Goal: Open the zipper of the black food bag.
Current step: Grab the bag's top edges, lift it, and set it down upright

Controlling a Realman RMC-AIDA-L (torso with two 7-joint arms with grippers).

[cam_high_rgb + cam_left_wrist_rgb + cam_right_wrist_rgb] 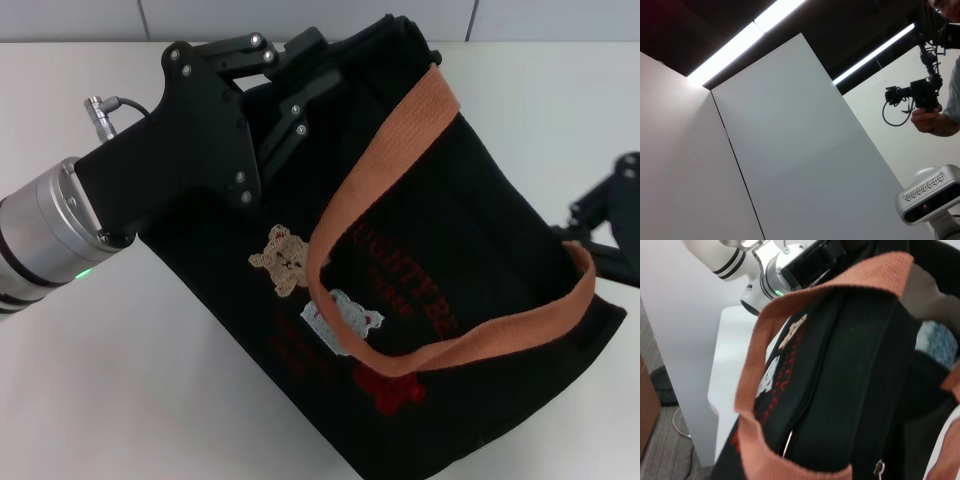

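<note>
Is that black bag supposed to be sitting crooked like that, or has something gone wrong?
The black food bag is tipped over at a slant on the table, not upright. The left gripper is at one end of it, the right gripper near the other. One orange strap droops across the printed front.

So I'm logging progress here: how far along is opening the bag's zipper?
Done: the left gripper is at the far corner of the boxy black fabric food bag, which lies tilted. In hand: steadying it. Left: the thin black zipper track looks closed; the right gripper is shut and moving beside it.
</note>
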